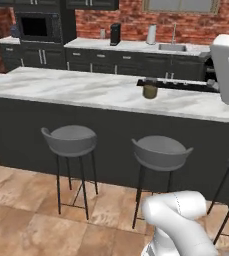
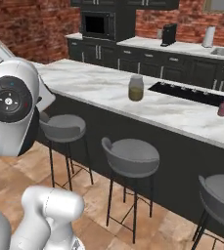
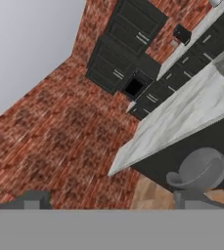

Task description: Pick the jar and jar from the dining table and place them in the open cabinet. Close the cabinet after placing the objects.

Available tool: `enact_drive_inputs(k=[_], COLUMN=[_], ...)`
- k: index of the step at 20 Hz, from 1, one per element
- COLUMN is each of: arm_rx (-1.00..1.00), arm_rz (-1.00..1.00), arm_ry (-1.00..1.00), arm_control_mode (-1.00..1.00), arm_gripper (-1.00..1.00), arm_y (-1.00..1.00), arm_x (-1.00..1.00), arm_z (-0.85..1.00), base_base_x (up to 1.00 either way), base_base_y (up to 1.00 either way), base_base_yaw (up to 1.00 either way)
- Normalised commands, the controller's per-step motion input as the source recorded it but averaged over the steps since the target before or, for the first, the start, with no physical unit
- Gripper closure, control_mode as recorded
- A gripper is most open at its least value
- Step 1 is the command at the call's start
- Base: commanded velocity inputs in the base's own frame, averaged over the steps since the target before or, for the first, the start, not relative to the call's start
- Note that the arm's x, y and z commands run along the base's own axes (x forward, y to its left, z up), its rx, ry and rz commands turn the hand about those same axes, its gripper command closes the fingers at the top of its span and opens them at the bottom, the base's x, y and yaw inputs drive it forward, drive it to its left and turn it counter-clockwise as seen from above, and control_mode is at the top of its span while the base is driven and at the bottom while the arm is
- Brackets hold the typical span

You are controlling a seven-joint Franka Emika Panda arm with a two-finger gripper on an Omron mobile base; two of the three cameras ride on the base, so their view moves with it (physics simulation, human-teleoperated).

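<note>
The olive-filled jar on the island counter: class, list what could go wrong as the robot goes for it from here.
1. The olive-filled jar stands right beside the black cooktop; a sloppy approach might knock it onto the burners.
2. The stools line the dining table, so the base may struggle to get close.
3. The reddish jar sits far along the counter, probably needing a second drive.

Even, diffuse light is filling the rendered kitchen, with no single source showing. The marble table [image 1: 86, 90] is reading bright without glare, and the stools [image 1: 70, 141] are casting only faint, soft shadows on the tiled floor [image 1: 21, 210]. All three pictures are looking coarse and slightly soft. The hand view is sitting strongly rolled, its brick wall [image 3: 59, 141] blurring nearer the camera.
</note>
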Motion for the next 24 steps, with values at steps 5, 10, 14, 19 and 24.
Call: enact_drive_inputs(k=[5,10,14,19,24], arm_rx=[0.00,0.00,0.00,0.00,0.00], arm_rz=[0.00,0.00,0.00,0.00,0.00], arm_ry=[0.00,0.00,0.00,0.00,0.00], arm_control_mode=[1.00,1.00,1.00,1.00,1.00], arm_gripper=[-1.00,-1.00,-1.00,-1.00,-1.00], arm_y=[0.00,0.00,0.00,0.00,0.00], arm_x=[0.00,0.00,0.00,0.00,0.00], arm_z=[0.00,0.00,0.00,0.00,0.00], base_base_x=[0.30,0.43,0.60,0.70,0.91], base_base_y=[0.35,0.56,0.75,0.61,0.08], base_base_yaw=[-0.48,-0.45,-0.38,-0.31,-0.11])
